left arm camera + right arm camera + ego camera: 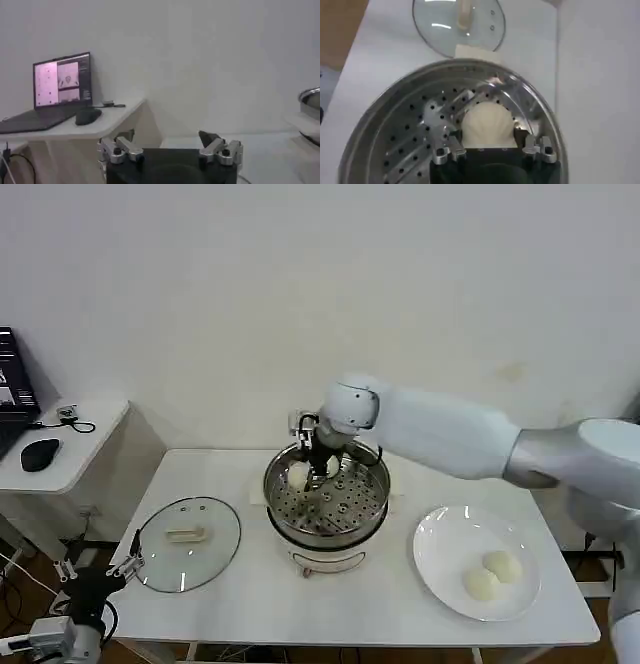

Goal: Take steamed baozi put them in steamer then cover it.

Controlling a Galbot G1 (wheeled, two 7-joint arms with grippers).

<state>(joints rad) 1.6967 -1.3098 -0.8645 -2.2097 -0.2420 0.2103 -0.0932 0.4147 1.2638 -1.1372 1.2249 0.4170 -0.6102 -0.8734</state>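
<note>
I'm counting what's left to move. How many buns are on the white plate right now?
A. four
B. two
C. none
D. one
B: two buns lie side by side on the white plate, and another sits between the right gripper fingers over the steamer tray.

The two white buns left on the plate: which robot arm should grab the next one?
Probably the right. The round cream-white baozi lie on the flat white plate on its side, and the right gripper is inside the shiny steel steamer nearby. The left gripper hangs off the table's near left corner.
</note>
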